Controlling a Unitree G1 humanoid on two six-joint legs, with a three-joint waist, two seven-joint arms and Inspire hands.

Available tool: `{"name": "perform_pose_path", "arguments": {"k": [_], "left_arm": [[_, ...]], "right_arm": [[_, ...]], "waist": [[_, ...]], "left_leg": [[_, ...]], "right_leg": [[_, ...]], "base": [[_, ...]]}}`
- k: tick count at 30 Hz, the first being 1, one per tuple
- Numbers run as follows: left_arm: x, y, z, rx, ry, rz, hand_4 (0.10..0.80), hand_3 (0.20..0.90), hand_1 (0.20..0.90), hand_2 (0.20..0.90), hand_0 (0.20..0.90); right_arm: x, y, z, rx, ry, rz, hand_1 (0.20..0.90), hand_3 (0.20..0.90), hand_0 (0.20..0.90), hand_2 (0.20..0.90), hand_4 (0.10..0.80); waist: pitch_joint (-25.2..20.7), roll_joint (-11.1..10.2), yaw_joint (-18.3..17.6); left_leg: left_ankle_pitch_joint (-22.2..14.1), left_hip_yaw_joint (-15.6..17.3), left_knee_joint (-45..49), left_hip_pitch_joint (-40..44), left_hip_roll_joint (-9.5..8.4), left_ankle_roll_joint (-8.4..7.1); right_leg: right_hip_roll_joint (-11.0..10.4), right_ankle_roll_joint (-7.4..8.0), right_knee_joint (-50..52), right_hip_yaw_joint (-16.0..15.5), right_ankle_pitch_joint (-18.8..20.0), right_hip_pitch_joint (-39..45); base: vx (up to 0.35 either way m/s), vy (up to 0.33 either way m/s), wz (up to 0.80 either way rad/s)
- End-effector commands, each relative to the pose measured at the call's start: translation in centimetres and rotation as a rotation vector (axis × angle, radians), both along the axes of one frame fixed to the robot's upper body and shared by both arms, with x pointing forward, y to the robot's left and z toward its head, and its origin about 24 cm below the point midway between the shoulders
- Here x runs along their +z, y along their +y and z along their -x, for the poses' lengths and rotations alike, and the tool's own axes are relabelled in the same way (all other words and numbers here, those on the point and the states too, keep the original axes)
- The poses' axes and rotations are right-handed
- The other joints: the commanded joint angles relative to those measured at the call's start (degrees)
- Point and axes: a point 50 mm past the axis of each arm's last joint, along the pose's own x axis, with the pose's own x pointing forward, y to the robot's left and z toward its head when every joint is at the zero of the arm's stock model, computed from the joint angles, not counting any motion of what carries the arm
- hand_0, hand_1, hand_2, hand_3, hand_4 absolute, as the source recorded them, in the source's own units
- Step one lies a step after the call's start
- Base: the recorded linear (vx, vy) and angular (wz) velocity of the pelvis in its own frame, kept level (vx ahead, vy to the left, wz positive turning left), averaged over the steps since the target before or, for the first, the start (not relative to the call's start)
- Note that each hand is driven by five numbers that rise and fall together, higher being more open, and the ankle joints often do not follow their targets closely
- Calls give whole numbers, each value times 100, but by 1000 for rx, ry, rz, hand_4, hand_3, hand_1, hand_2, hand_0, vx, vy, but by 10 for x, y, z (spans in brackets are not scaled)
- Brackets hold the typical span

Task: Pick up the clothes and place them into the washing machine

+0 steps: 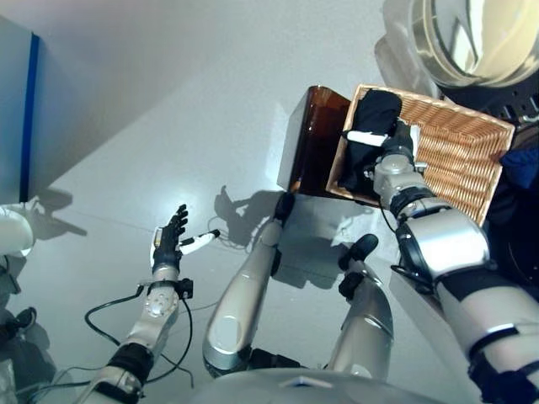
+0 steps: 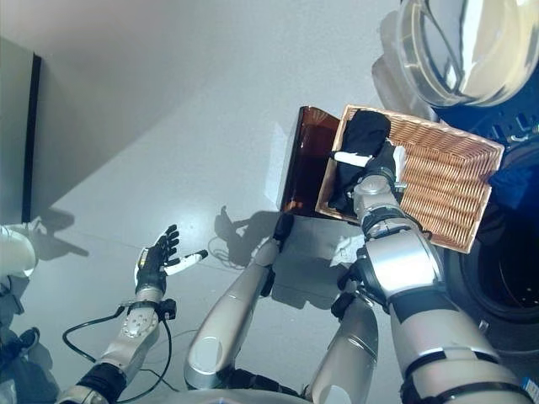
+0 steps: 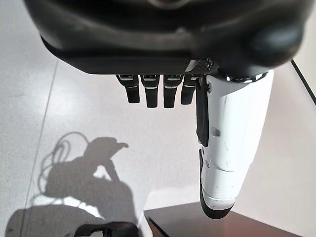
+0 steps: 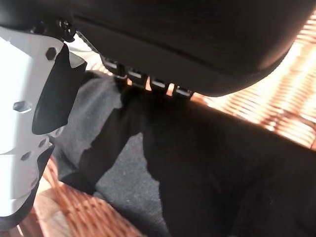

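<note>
A black garment (image 1: 375, 126) lies bunched in the left end of a wicker basket (image 1: 463, 147). My right hand (image 1: 396, 151) is down in the basket on top of it. Its white-covered thumb (image 1: 366, 135) stands out sideways across the cloth. In the right wrist view the fingers (image 4: 148, 83) run straight onto the black garment (image 4: 207, 163) and the thumb (image 4: 24, 123) is apart from it, so the hand is open. My left hand (image 1: 171, 237) hangs low at the left over the floor, open with nothing in it.
The basket rests on a brown stool (image 1: 313, 135). The washing machine's round glass door (image 1: 472, 38) stands open at the top right, with its dark drum opening (image 2: 509, 282) below. A blue cloth (image 1: 522, 164) shows by the basket's right end. A blue-edged panel (image 1: 18, 109) stands at far left.
</note>
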Motion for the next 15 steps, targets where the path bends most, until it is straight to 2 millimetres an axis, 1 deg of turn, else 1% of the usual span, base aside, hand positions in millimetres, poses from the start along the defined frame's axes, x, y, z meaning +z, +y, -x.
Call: {"name": "perform_pose_path", "arguments": {"k": [1, 2, 3, 6, 9, 11, 15], "left_arm": [[32, 29, -9, 82, -158, -68, 800, 900, 900, 900, 900], [35, 28, -10, 76, -173, -65, 800, 900, 900, 900, 900], [38, 27, -10, 74, -189, -64, 800, 900, 900, 900, 900], [38, 30, -9, 91, -189, -79, 800, 900, 900, 900, 900], [32, 28, -7, 96, -163, -87, 800, 900, 900, 900, 900], [29, 27, -4, 95, -150, -87, 800, 900, 900, 900, 900], [27, 23, -4, 82, -142, -79, 800, 900, 900, 900, 900]], "right_arm": [[45, -5, -11, 30, -118, 90, 554, 554, 554, 554, 553], [48, -6, -12, 24, -118, 103, 263, 263, 263, 263, 345], [51, -8, -11, 18, -127, 106, 200, 200, 200, 200, 300], [50, -16, -9, -5, -131, 86, 200, 200, 200, 200, 300], [49, -13, -10, -6, -133, 72, 200, 200, 200, 200, 300], [54, -9, -12, 4, -146, 73, 200, 200, 200, 200, 300], [55, -13, -11, -11, -154, 73, 200, 200, 200, 200, 300]], "waist": [[136, 170, 278], [149, 206, 302], [150, 241, 316], [150, 306, 329], [150, 328, 312], [143, 339, 273], [131, 354, 211]], "left_leg": [[-956, 190, 940, -603, -72, -478], [-967, 199, 976, -650, -86, -470], [-982, 199, 1000, -694, -99, -460], [-1019, 227, 1076, -777, -102, -435], [-1032, 259, 1089, -774, -101, -408], [-1049, 304, 1099, -729, -103, -388], [-1038, 339, 1052, -676, -102, -392]], "right_leg": [[-62, 120, 145, 22, -588, 227], [-75, 117, 187, 16, -597, 182], [-85, 111, 208, 19, -616, 141], [-112, 110, 311, 62, -651, 7], [-119, 114, 323, 127, -641, -26], [-126, 114, 306, 186, -616, -20], [-133, 123, 261, 218, -583, 3]], "base": [[1, 43, 2], [1, 45, 1], [1, 46, 3], [3, 46, 4], [11, 34, -3], [1, 45, -6], [0, 12, -6]]}}
